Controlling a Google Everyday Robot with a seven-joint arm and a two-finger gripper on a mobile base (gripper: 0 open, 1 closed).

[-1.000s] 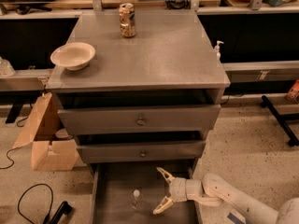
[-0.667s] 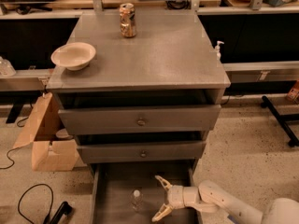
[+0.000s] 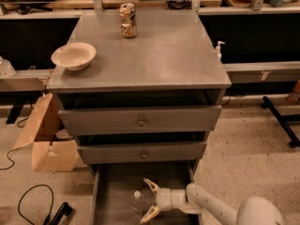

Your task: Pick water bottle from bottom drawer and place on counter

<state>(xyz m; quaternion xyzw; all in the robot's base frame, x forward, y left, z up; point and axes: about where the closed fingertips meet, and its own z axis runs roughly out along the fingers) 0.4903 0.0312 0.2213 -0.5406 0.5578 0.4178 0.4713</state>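
Observation:
The water bottle, clear with a white cap, stands upright in the pulled-out bottom drawer at the bottom of the camera view. My gripper is open inside the drawer, just right of the bottle, its two pale fingers spread toward it without closing on it. The white arm reaches in from the lower right. The counter is the grey cabinet top above.
A gold-and-red can stands at the counter's back and a white bowl at its left edge. Two knobbed drawers are partly open above the bottom drawer. A cardboard box and cables lie left; a pump dispenser stands right.
My gripper has moved left and lower inside the drawer, closing in on the bottle. The bottle has not moved.

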